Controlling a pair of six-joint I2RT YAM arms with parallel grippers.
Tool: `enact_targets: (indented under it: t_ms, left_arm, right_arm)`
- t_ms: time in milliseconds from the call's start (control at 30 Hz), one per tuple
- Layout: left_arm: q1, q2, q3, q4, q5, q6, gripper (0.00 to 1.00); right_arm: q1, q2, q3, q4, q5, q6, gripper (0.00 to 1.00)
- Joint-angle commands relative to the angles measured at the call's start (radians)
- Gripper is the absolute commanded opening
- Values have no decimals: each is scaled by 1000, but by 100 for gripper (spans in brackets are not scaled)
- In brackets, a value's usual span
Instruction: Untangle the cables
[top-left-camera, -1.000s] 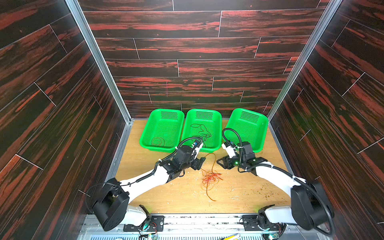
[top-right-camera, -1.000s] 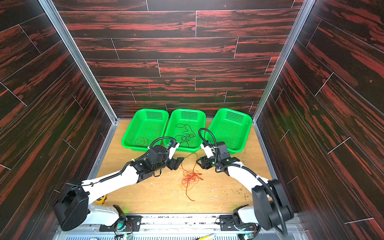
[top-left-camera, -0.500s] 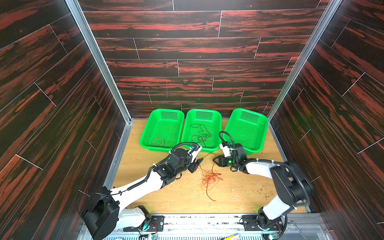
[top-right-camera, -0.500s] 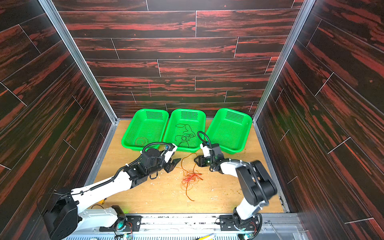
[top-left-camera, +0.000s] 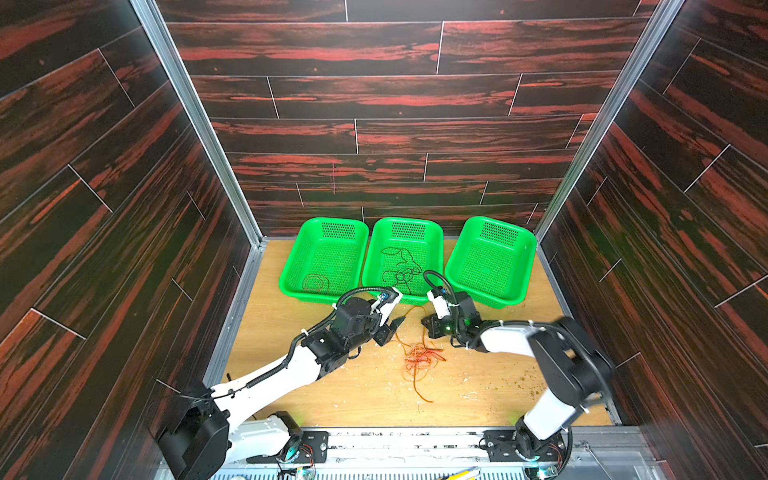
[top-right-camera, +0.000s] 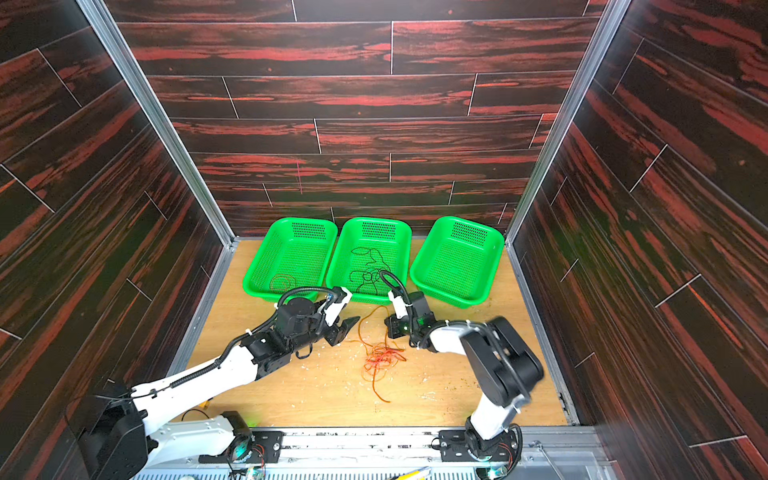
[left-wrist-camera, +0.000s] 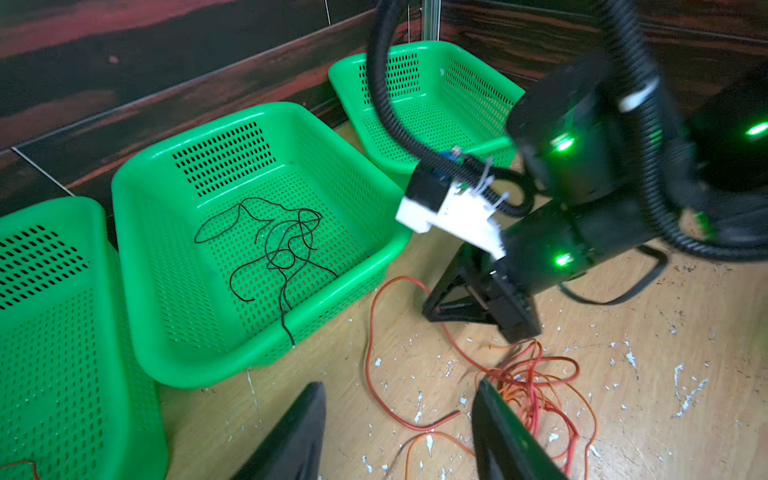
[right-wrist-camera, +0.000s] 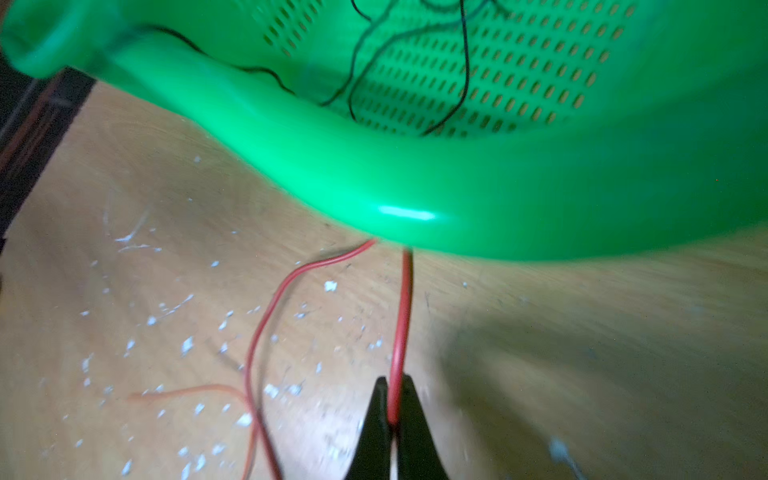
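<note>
Cables: a red-and-orange tangle (top-left-camera: 419, 358) lies on the surface (top-left-camera: 332, 399) between the arms, and the black cable (top-left-camera: 401, 272) rests in the middle basket (top-left-camera: 407, 220). The right fingers (right-wrist-camera: 374, 432), apart a second ago, now pinch a red strand (right-wrist-camera: 402, 311), so extraction can probably begin. The left fingers (left-wrist-camera: 295, 440) stand released. Both wrist views show this pinch.
</note>
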Motion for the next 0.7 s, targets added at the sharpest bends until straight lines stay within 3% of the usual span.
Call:
enact_targets:
  t_ms: [0, 233, 433, 533, 667]
  left_arm:
    - [0, -37, -7, 1, 6, 11, 63]
    - [1, -22, 49, 23, 74, 9, 73]
    - [-1, -20, 70, 57, 140, -40, 77]
    - [-2, 16, 69, 67, 120, -48, 77]
    - [-4, 80, 42, 181, 130, -112, 78]
  right_arm:
    - [21, -171, -9, -24, -29, -64, 0]
    - [71, -335, 70, -131, -126, -214, 0]
    - [73, -372, 150, -194, -142, -246, 0]
    - [77, -381, 177, -199, -169, -241, 0]
    - [81, -393, 194, -191, -191, -225, 0]
